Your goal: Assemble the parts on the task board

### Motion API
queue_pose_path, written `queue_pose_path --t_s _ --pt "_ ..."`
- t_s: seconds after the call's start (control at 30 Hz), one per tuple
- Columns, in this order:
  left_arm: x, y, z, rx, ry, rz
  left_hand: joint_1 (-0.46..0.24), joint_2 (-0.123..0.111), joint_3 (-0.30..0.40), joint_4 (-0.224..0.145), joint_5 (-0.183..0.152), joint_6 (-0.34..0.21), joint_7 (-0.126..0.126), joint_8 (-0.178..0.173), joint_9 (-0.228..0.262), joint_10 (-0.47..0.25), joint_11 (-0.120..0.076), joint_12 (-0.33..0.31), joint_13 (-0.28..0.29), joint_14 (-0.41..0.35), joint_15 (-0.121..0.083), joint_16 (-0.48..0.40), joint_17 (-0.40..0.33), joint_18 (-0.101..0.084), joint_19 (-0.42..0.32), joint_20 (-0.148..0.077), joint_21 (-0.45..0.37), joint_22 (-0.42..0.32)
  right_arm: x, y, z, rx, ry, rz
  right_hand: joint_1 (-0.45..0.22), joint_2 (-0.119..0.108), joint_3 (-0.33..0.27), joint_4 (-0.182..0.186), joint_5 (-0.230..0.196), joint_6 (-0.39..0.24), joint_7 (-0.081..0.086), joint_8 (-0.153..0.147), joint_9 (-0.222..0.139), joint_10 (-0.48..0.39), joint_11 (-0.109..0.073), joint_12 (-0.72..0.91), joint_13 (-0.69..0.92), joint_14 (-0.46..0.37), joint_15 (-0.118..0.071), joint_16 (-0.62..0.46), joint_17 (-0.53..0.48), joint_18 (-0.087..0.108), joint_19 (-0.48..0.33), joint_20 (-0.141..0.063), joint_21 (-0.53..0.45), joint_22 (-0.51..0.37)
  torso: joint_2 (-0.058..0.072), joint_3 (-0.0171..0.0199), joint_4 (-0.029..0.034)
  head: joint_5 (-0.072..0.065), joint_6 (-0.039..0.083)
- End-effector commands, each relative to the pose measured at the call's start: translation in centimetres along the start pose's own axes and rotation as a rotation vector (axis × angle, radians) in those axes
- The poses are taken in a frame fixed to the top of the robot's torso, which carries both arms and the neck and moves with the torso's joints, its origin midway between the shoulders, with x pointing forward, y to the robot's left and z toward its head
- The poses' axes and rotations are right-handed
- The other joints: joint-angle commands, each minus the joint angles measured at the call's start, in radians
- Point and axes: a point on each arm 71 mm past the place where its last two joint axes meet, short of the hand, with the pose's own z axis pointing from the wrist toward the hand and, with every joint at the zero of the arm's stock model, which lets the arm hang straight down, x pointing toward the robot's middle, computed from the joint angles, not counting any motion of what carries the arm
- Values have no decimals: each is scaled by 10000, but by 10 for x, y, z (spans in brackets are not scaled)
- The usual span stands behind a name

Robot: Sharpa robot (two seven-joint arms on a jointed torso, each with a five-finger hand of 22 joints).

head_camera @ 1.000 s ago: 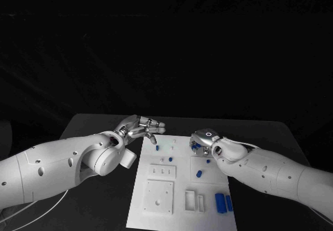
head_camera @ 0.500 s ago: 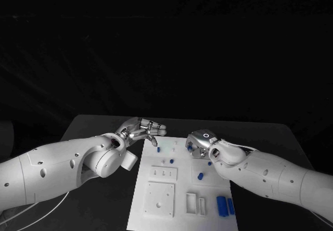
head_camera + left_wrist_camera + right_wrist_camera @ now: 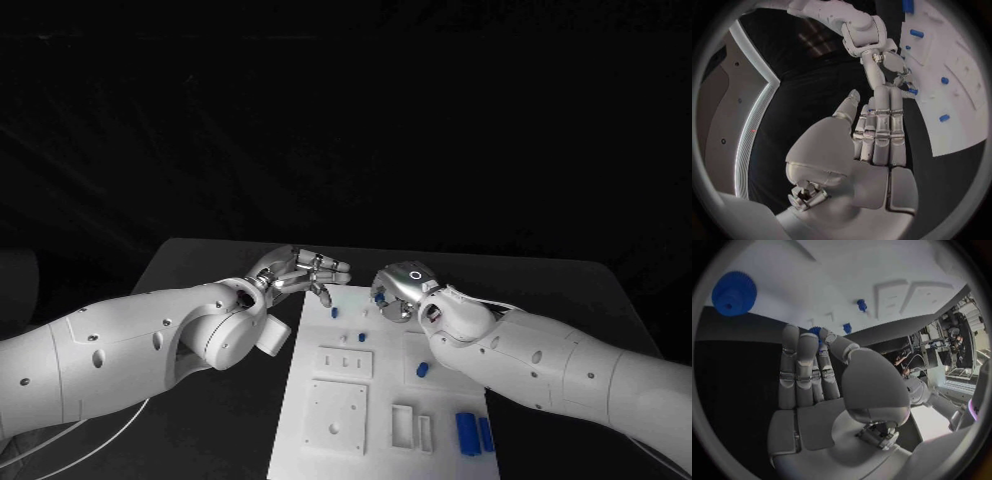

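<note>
The white task board (image 3: 335, 400) lies in the middle of the black table. My right hand (image 3: 402, 291) hovers over the board's far edge and pinches a small blue part (image 3: 815, 331) between thumb and fingertips. A small blue gear (image 3: 734, 293) lies at the board's edge close to that hand. My left hand (image 3: 300, 271) hangs over the far left corner, fingers apart and holding nothing. Small blue pegs (image 3: 335, 312) (image 3: 362, 337) (image 3: 423, 369) stand on the board. Two longer blue pieces (image 3: 466, 433) lie at its near right.
Raised white blocks (image 3: 343, 360) (image 3: 335, 416) and a slotted holder (image 3: 408, 426) stand on the board's near half. Black table (image 3: 202, 262) surrounds the board. My left forearm (image 3: 130, 345) lies along the board's left side, my right forearm (image 3: 562, 365) along its right.
The head view has shifted. My right hand has moved left along the board's far edge, closer to my left hand. The left hand has barely moved.
</note>
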Motion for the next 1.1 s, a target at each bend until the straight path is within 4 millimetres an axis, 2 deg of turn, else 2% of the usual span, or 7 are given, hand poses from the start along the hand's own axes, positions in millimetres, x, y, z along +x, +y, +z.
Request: queue_pose_path --t_s 0.03,0.2,0.3,0.37,0.53,0.8,1.1 --pt "3 -2 1 85 153 -6 -87 -1 -57 21 -2 -70 -34 16 6 -62 -12 -24 14 20 79 -64 -17 75 11 45 -49 -9 -3 2 4 242 -431 -77 -9 -95 46 20 -13 32 25 -5 -10 599 -533 72 36 -2 -65 -52 -2 212 30 -37 -60 41 30 -6 -5 45 16" --pt "5 -2 3 96 191 -9 -87 -1 -57 21 -2 -70 -34 16 6 -62 -12 -24 14 20 79 -64 -17 75 11 45 -49 -9 -4 7 9 322 -609 -53 -19 -125 58 39 11 28 24 -7 -10 594 -530 70 35 -2 -62 -55 -3 209 55 -31 -128 140 41 7 8 66 13" --pt "6 -3 4 103 214 -11 -87 -1 -57 21 -2 -70 -34 16 6 -62 -12 -24 14 20 79 -64 -17 75 11 45 -49 -9 -4 8 11 373 -672 -56 -39 -158 71 48 120 28 23 -3 -9 595 -530 71 35 -5 -68 -61 -6 208 64 -37 -156 168 51 4 20 107 20" --pt "6 -3 4 107 228 -11 -87 -1 -57 21 -2 -70 -34 16 6 -62 -12 -24 14 20 79 -64 -17 75 11 45 -49 -9 -4 9 13 392 -684 -63 -51 -176 73 57 129 28 23 -7 -10 596 -532 70 35 -2 -70 -59 -5 206 72 -39 -173 194 53 7 3 141 28" --pt "8 -4 5 122 256 -10 -87 -1 -57 21 -2 -70 -34 16 6 -62 -12 -24 14 20 79 -64 -17 75 11 45 -49 -9 -3 10 15 402 -614 -92 -41 -178 57 69 115 19 26 -6 -10 585 -530 69 34 -3 -67 -60 -5 202 81 -38 -214 231 72 -5 13 149 62" --pt "8 -6 6 168 276 8 -53 24 -135 26 7 -79 -32 20 9 -75 -9 -22 15 23 82 -71 -35 81 31 49 -72 -37 0 11 19 426 -456 -148 -43 -170 6 85 128 -1 30 -5 -10 562 -526 71 35 -3 -63 -65 -9 191 106 -34 -300 296 126 2 21 180 70" --pt "8 -12 8 258 280 67 -53 24 -135 26 7 -79 -32 20 9 -75 -9 -22 15 23 82 -71 -35 81 31 49 -72 -37 3 9 21 528 -252 -231 -53 -158 -62 74 146 -27 37 -7 -12 532 -520 68 33 3 -59 -78 -17 184 169 -30 -483 449 159 3 19 208 30"
